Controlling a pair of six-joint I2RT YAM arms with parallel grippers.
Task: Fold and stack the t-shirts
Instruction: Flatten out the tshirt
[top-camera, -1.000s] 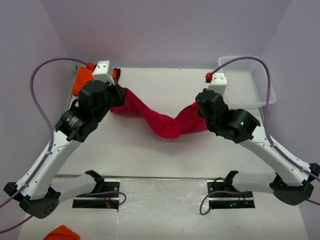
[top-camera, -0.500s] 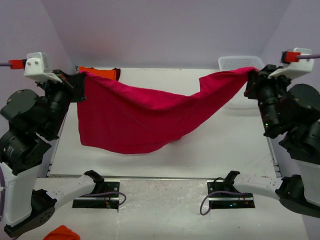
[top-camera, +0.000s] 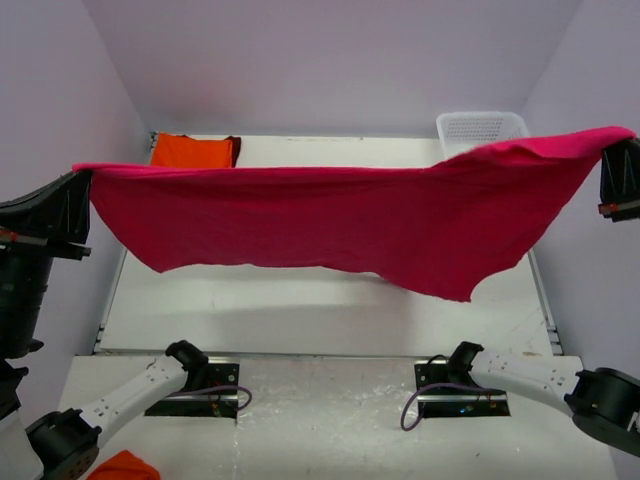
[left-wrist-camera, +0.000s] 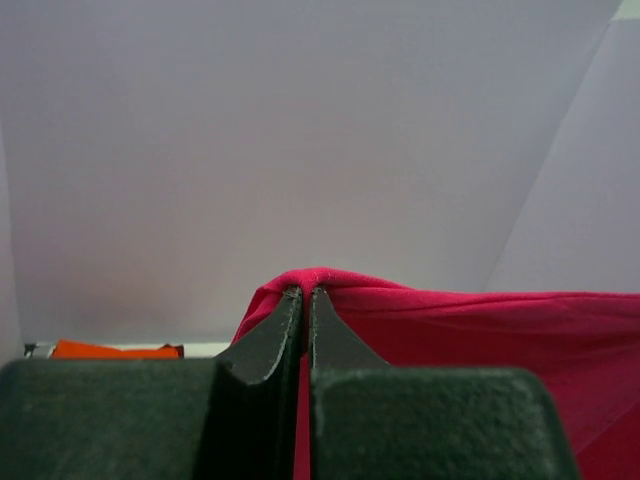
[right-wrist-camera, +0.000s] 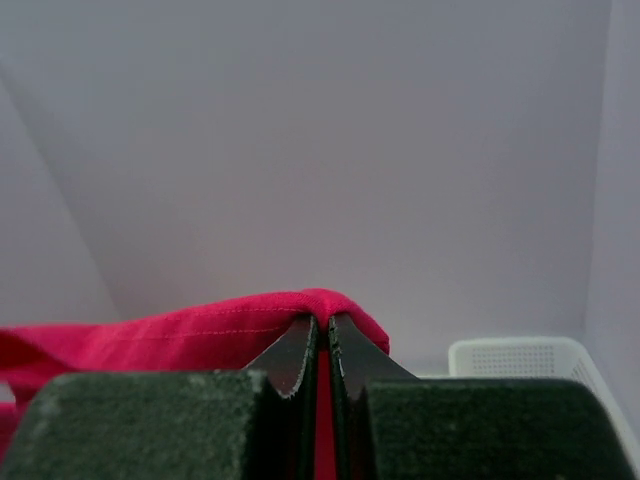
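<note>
We have the left gripper (left-wrist-camera: 305, 292) and right gripper (right-wrist-camera: 322, 318) each clamped tight on an end of the pink shirt (top-camera: 330, 220), spread wide above the table (top-camera: 300, 310).

We see pink t-shirt (top-camera: 330, 225): soft cloth, dull, thin, sewn hem. Orange t-shirt (top-camera: 190, 151): cloth too, dull. Basket (top-camera: 480, 127): white plastic, full of small holes. Table (top-camera: 250, 310): white, hard, smooth. Left gripper (left-wrist-camera: 305, 293), right gripper (right-wrist-camera: 322, 322): black, dull, grainy. We see walls (top-camera: 330, 60): plain, smooth, dull.
</note>
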